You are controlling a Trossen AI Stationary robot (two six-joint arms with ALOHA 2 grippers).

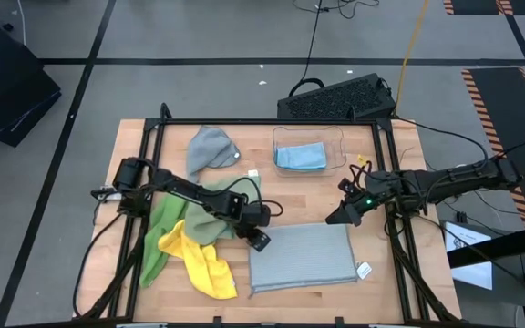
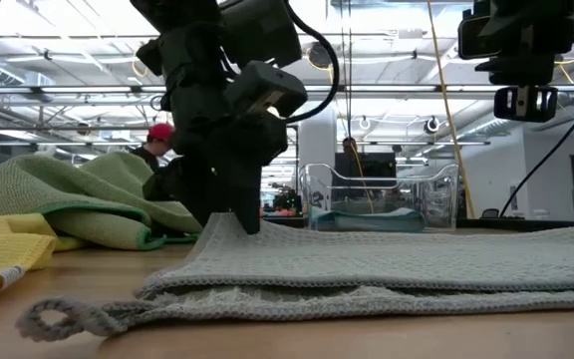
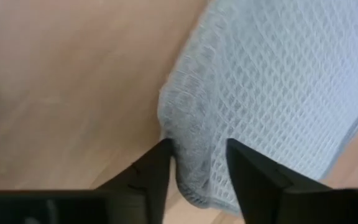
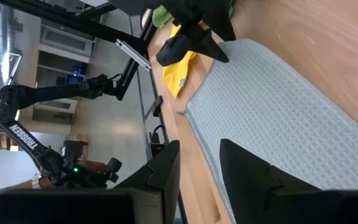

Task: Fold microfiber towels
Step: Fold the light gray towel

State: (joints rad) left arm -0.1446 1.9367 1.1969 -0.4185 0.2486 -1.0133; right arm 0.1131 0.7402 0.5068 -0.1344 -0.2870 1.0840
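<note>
A grey towel (image 1: 303,258) lies flat near the table's front edge, folded in two layers, and also shows in the low view (image 2: 397,264). My left gripper (image 1: 261,240) stands at its far left corner and is part open around it. My right gripper (image 1: 340,215) hovers open and empty above the towel's far right corner, high over the table in the low view (image 2: 526,100). Sage green (image 1: 167,214), bright green (image 1: 153,260) and yellow (image 1: 203,264) towels lie heaped at the left. A second grey towel (image 1: 212,148) lies at the back. A light blue towel (image 1: 301,157) lies in the bin. My left gripper has the grey towel's far left corner (image 3: 191,149) between its two fingers, and the cloth bunches up in the gap. The fingers come from above, pointing down (image 2: 237,214). The corner is drawn up a little; the rest of the towel lies on the table.
A clear plastic bin (image 1: 335,141) stands at the back right of the table. The heap of towels takes up the table's left side. A black keyboard-like case (image 1: 335,98) lies beyond the far edge. People show in the room behind, in the low view (image 2: 157,140).
</note>
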